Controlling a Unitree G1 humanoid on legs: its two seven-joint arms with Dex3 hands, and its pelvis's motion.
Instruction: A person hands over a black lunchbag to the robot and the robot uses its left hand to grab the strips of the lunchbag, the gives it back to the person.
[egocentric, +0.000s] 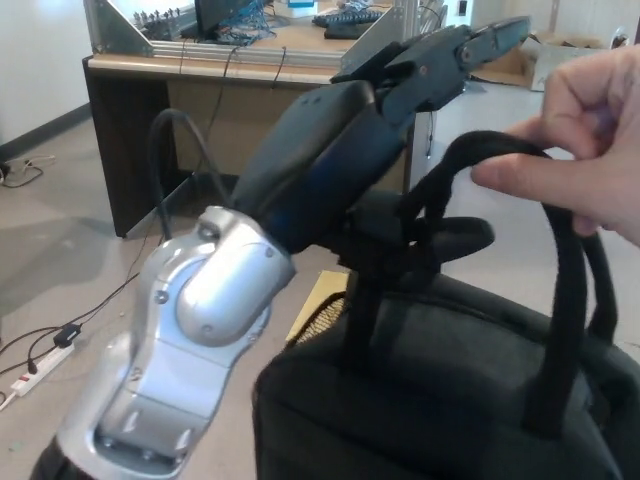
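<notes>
Left arm reaches up and rightward from lower left, silver wrist joint near. Left robot hand (400, 120) extended far, fingers (480, 42) spread, thumb below, nothing clasped. Right arm unseen.

Robot hand (420, 75) left of person's hand (570, 140); lunchbag (440, 390) below.

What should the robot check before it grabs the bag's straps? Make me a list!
1. Straps held up where the robot can get them: ok. The person's hand lifts the straps above the black lunchbag.
2. Left hand close to the straps: ok, it is right beside them.
3. Left hand open and ready: ok, fingers apart, holding nothing.
4. Fingers already around the straps: not ok, not closed on them yet.
5. Person's fingers out of the way: cannot tell, they sit very near the spot to grab.
6. Right hand: cannot tell, not in view.
</notes>
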